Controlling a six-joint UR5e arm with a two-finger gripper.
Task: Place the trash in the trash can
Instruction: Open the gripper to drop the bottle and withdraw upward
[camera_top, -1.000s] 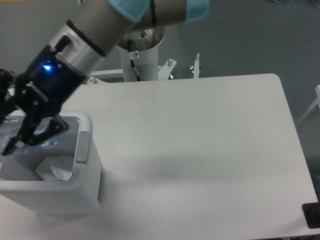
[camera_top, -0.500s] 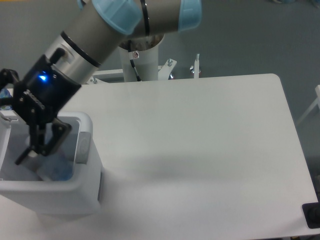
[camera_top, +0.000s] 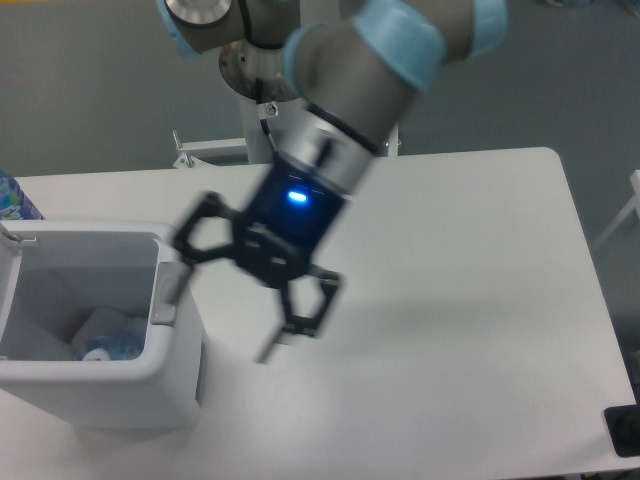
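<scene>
Now the arm has swung away from the trash can (camera_top: 175, 395): a second ago the gripper (camera_top: 255, 300) hung over the bin's opening at the left edge of the frame, half a second ago it was still above it, and here it sits mid-frame, over bare table (camera_top: 470, 260), blurred by motion. In the single fixed view, the bin stands in the lower left and both pieces appear to lie in it. The bottle (camera_top: 115, 340) rests at the bottom, its blue showing, with a pale shape beside it that is likely the white wrapper (camera_top: 35, 345), though it is too soft to be sure. So the drop looks done, and I judge the task to be at or near its end.

The gripper's fingers are spread wide and nothing is between them; it touches neither bin nor table. A blue-capped object (camera_top: 12, 195) peeks in at the far left edge, behind the bin.
</scene>
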